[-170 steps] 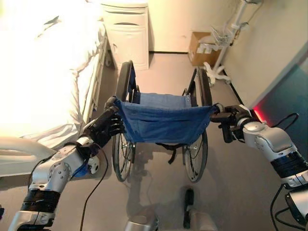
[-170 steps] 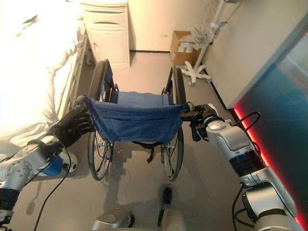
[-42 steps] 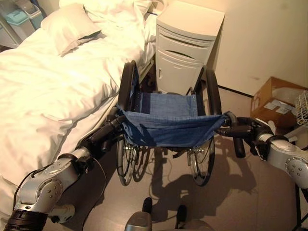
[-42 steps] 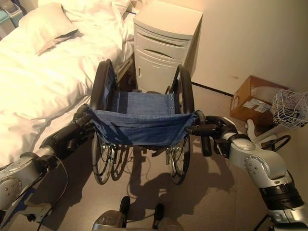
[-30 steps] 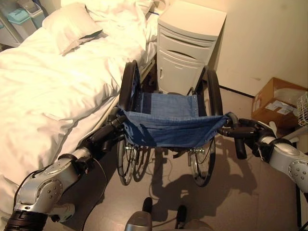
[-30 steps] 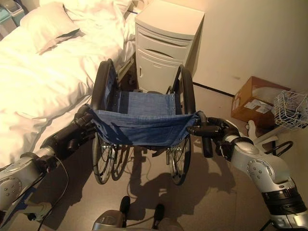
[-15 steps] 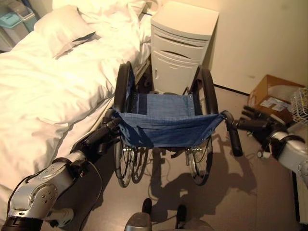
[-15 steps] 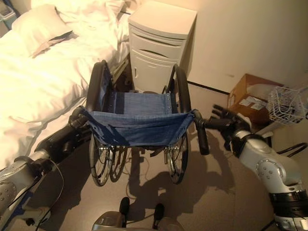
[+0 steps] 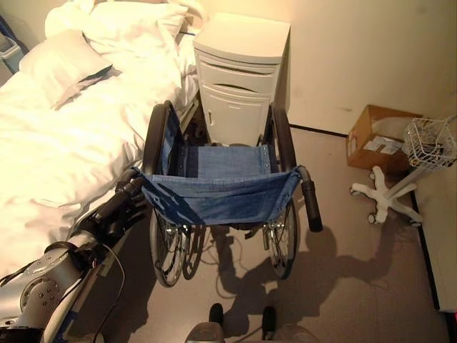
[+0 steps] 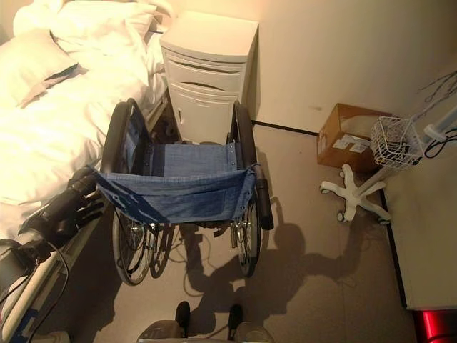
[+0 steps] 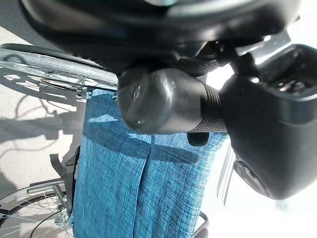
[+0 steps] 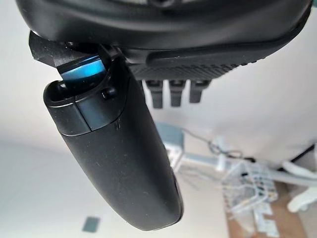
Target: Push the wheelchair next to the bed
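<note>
The wheelchair (image 9: pixel 221 189), with a blue cloth back and black wheels, stands close alongside the white bed (image 9: pixel 64 136) on its left, facing a bedside cabinet. My left hand (image 9: pixel 107 214) reaches in from the lower left and is open at the left push handle (image 11: pixel 163 99), whose black ribbed grip shows in the left wrist view. The right push handle (image 9: pixel 311 207) stands free with nothing on it. My right hand (image 12: pixel 163 20) shows in the right wrist view, fingers (image 12: pixel 171 91) straight, holding nothing, with a wall behind it.
A white bedside cabinet (image 9: pixel 239 78) stands just ahead of the wheelchair. A cardboard box (image 9: pixel 378 139) and a white wheeled stand (image 9: pixel 382 196) carrying a wire basket (image 9: pixel 430 141) are at the right. Bare floor lies right of the wheelchair.
My right hand has let go of the right push handle and drawn back out of the eye views. The left hand has opened at the left push handle. The camera has shifted.
</note>
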You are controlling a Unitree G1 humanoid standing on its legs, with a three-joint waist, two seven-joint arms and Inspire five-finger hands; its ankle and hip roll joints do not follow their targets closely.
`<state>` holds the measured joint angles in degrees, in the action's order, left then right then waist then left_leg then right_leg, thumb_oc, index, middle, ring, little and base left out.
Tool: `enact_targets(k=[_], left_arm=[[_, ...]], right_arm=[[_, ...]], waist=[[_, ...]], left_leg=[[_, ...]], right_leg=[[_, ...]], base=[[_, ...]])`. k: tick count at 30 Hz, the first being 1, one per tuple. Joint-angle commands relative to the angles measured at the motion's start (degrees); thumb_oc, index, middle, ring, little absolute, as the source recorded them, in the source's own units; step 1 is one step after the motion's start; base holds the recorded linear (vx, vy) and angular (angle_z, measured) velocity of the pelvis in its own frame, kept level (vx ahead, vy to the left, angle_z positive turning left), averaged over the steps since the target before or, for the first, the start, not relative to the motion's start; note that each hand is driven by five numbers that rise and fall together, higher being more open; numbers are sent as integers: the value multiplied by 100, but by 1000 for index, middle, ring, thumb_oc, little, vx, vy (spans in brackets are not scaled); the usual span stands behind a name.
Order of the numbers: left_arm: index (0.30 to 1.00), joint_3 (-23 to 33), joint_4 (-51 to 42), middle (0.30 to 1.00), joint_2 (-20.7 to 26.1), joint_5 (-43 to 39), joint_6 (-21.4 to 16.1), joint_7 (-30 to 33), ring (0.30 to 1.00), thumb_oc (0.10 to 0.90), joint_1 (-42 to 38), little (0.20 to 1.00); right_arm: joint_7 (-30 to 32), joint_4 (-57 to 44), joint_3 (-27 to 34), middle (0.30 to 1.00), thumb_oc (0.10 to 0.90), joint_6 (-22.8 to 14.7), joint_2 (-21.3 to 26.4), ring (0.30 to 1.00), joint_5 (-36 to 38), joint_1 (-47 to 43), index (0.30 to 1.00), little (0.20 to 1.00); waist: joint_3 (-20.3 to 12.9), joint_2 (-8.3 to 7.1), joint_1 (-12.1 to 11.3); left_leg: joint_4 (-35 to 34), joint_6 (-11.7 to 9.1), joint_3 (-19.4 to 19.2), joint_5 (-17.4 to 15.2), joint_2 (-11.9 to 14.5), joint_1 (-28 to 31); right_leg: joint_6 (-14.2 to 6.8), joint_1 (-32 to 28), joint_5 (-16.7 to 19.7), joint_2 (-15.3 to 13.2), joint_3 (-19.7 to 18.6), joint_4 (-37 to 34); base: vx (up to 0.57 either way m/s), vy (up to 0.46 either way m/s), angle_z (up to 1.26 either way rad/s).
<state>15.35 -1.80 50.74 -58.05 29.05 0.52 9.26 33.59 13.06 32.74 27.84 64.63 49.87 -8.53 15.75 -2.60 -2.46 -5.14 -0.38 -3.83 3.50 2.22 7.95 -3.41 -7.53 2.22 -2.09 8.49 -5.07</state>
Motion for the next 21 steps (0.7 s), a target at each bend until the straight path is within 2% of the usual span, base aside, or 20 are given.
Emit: enact_targets(k=[1, 3, 7, 15, 21], left_arm=[[900, 2259, 681, 900, 1121, 389, -1691, 669, 900, 800, -451, 900], [900, 2315, 653, 900, 1112, 686, -1735, 778, 900, 800, -418, 900], [900, 2732, 592, 900, 1256, 2180, -1954, 909, 900, 800, -37, 900], [900, 3352, -28, 900, 1275, 3641, -2023, 796, 900, 800, 622, 900], [900, 3795, -89, 900, 1422, 5019, -2381, 1269, 900, 800, 1077, 900]], right_arm=[[-369, -293, -191, 900, 800, -407, 730, 900, -505, -40, 900, 900], [-608, -401, -234, 900, 800, -244, 627, 900, -653, 12, 900, 900], [-799, -667, -193, 900, 800, 64, 280, 900, -851, 355, 900, 900], [-869, -986, -138, 900, 800, 429, -434, 900, -986, 769, 900, 900], [-987, -1151, -232, 900, 800, 601, -718, 900, -1114, 886, 900, 900]], waist=[[-1029, -83, -273], [-1035, -73, -272], [-1010, -41, -309], [-991, -5, -404], [-986, 45, -417]], left_leg=[[111, -217, 48, -350, -69, 63], [105, -217, 53, -342, -69, 68], [123, -231, 94, -322, -59, 26], [115, -274, 226, -340, -24, 5], [105, -329, 255, -321, 13, 15]], right_leg=[[-344, -43, 11, -225, 276, 7], [-343, -47, 10, -228, 277, 7], [-332, -43, -3, -239, 304, 7], [-341, -88, -79, -252, 384, 7], [-340, -108, -94, -258, 421, 7]], base=[[0, 0, 0], [0, 0, 0], [-2, 1, 1], [3, -11, 15], [10, 1, 20]])
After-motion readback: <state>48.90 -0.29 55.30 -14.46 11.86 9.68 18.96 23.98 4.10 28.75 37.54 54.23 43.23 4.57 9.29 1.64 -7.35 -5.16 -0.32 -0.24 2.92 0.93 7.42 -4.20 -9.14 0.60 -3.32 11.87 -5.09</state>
